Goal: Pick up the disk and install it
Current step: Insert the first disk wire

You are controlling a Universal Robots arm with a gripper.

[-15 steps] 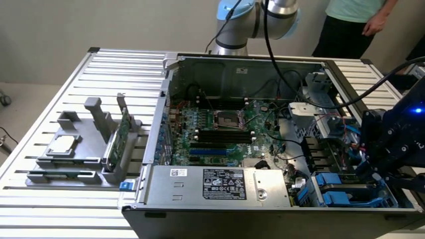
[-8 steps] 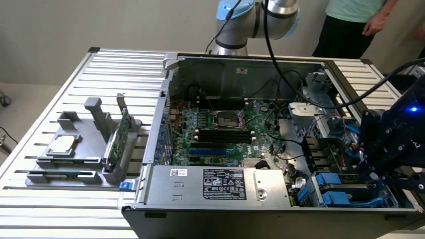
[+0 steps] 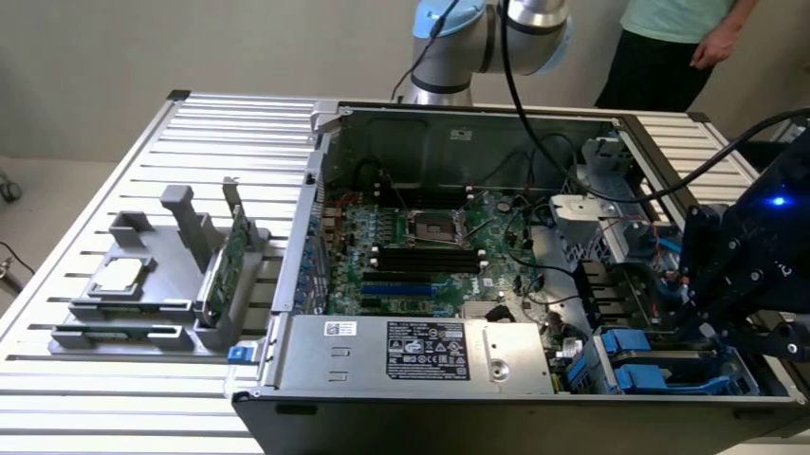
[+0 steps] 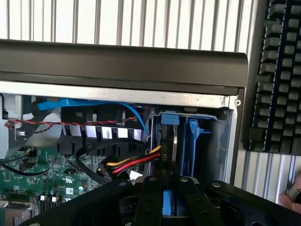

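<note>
Black gripper (image 4: 164,200) fingers are pinching something thin near the stiff, weighty blue-framed disk (image 4: 169,209), which sits in the open grey computer case (image 3: 443,123).

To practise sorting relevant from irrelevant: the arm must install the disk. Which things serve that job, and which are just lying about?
Job: gripper, disk in its blue carrier, open computer case.
Lying about: green circuit card, silver chip, grey stand, keyboard.
</note>
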